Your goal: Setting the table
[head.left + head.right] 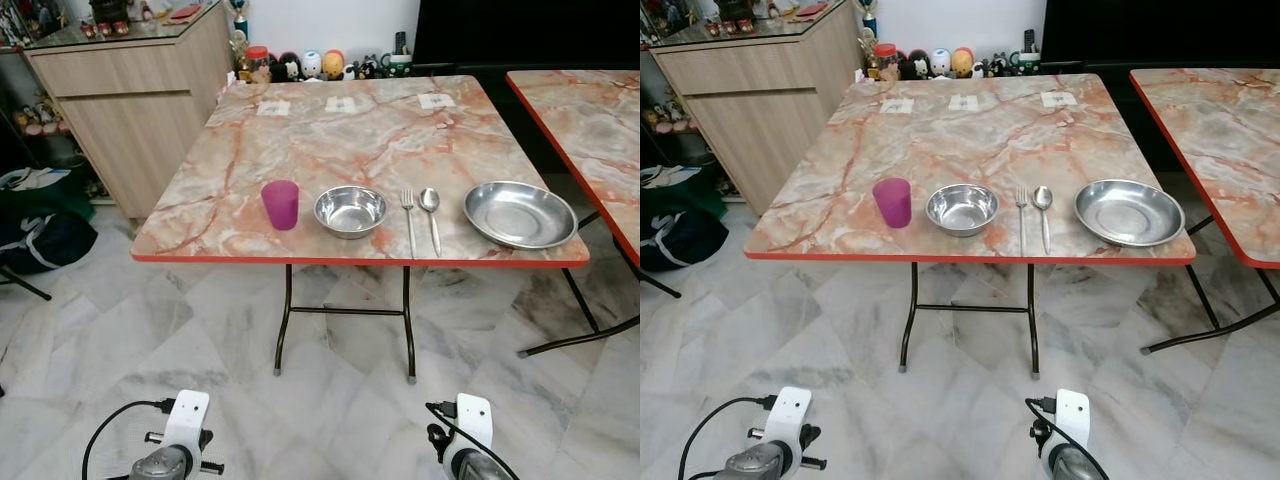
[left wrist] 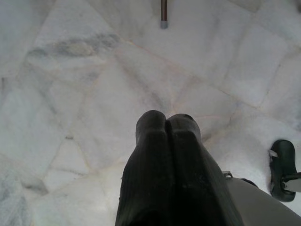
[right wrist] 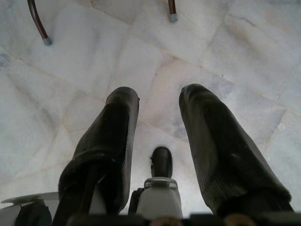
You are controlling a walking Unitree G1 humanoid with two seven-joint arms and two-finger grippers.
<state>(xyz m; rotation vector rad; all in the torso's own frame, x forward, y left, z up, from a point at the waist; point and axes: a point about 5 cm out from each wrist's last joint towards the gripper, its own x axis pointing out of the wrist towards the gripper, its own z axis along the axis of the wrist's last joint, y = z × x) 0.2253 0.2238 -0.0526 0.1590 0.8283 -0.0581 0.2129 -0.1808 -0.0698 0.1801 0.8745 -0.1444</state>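
Worktop sits ahead of me and well above both pincers; marble floor between us. Second worktop off to my right, wooden cabinet to my left, dark bag on the floor beside it.

Tableware is lined up along the near edge. Left to right: purple cup, steel bowl, fork, spoon, steel plate. Fork and spoon lie side by side, long axes pointing away from me, handles toward the near edge.

Both arms hang low, aimed at the floor. Left pincer is closed tight, holding nothing. Right pincer is spread wide, holding nothing.

My read: right arm is nearer the plate and cutlery, left nearer the cup. Nothing blocks the front edge, but I need to step closer and raise an arm first.
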